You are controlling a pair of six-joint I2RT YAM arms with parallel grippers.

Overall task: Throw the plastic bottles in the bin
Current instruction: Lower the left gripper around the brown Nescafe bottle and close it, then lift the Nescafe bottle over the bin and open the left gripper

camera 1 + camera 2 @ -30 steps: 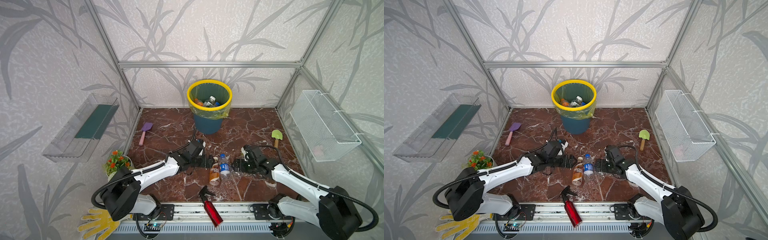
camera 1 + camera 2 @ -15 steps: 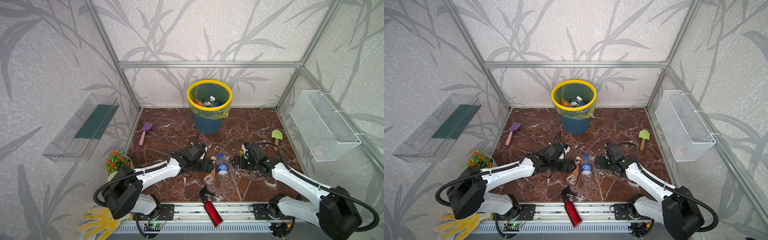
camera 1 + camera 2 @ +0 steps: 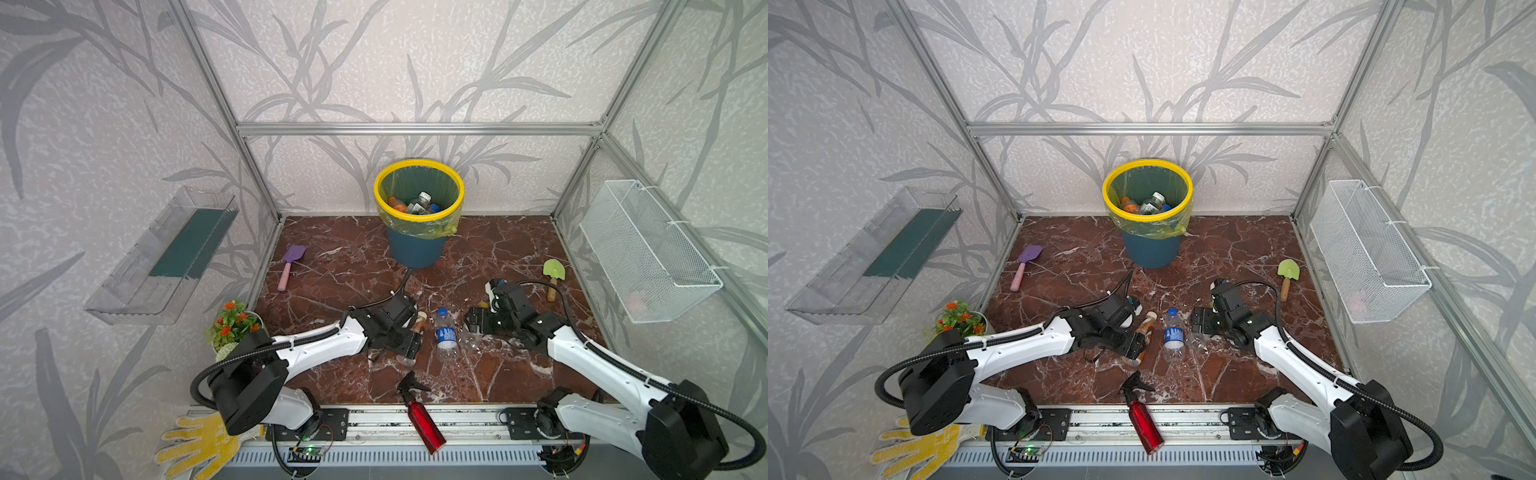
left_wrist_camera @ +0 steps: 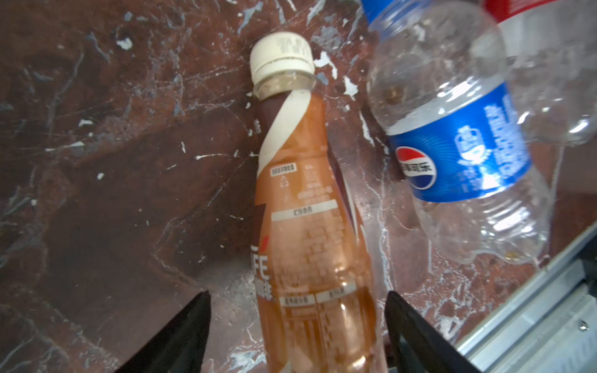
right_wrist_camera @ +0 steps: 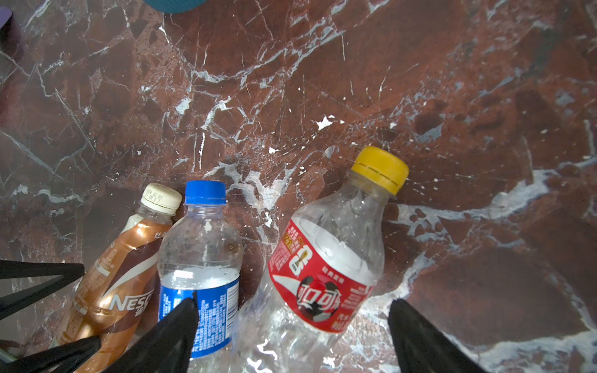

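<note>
Glossy surface (image 3: 345, 266), red-brown marble pattern with white veins. Clock read from the top views, 12 at the back wall.

10 o'clock: purple toy spade (image 3: 294, 254), pink handle, lying flat. 8 o'clock, at the edge: small pot of orange flowers (image 3: 232, 324).

Just left of centre: left gripper (image 4: 295, 298), black tapered fingers spread, straddling the lower body of the brown bottle (image 4: 300, 200). Clear gap on one side; the other finger sits close to the wall, contact uncertain. Not clamped. This bottle lies flat with its cream cap toward 12. Slim, waisted shape, tan-and-brown shrink label with a white swirl.

Centre: water bottle (image 3: 445, 334), clear ribbed plastic, blue cap toward 12, blue band label. Lies flat just beside the brown one, caps side by side in the right wrist view.

12 o'clock: bin (image 3: 415, 249), round, dark blue, yellow rim ring, yellow-green film liner folded over the edge. Several bottles (image 3: 419, 203) already inside.

6 o'clock: red metal spray bottle (image 3: 424, 419), black trigger, lying across the front rail.

Just right of centre: right gripper (image 5: 292, 302), fingers wide apart, released, one on each side of the crumpled bottle (image 5: 326, 268). That one is clear and dented, with a red label and yellow cap, lying just right of the water bottle. Nothing held.

2 o'clock: green toy spade (image 3: 554, 270), wooden handle.
</note>
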